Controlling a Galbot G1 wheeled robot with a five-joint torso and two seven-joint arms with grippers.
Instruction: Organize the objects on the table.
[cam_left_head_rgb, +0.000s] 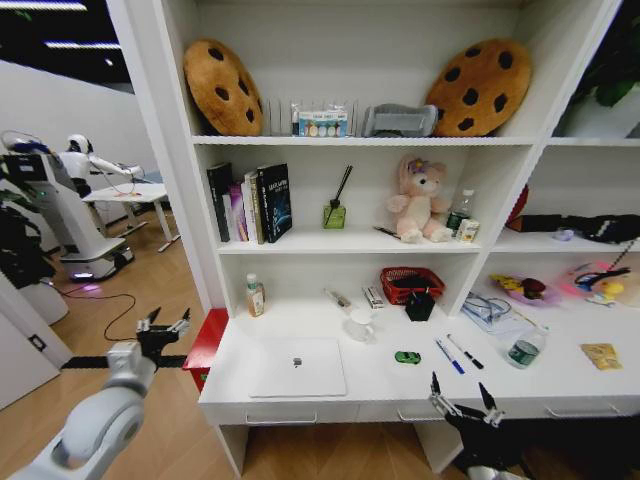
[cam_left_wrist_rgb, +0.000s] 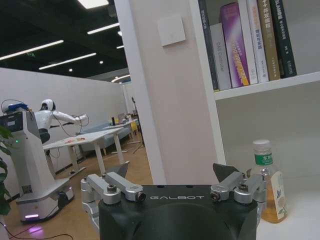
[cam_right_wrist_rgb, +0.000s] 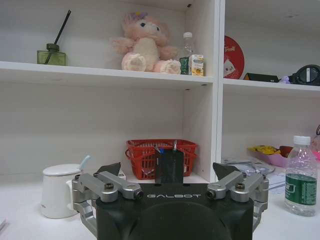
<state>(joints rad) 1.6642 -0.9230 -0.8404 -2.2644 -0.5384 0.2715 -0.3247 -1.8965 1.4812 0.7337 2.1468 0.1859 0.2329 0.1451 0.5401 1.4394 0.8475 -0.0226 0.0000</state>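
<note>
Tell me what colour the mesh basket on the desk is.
Red; the basket shows best in the right wrist view.

The table (cam_left_head_rgb: 380, 385) leaves bare room between the laptop (cam_left_head_rgb: 297, 367) and green oval item (cam_left_head_rgb: 407, 357); farther back the mug (cam_left_head_rgb: 360, 324), red basket (cam_left_head_rgb: 411, 283) and black holder (cam_left_head_rgb: 420, 305) crowd the far edge, pens (cam_left_head_rgb: 457, 353) lying right

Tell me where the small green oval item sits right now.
In the head view the green oval item lies on the white desk top, right of the laptop and left of the two pens, in front of the white mug.
</note>
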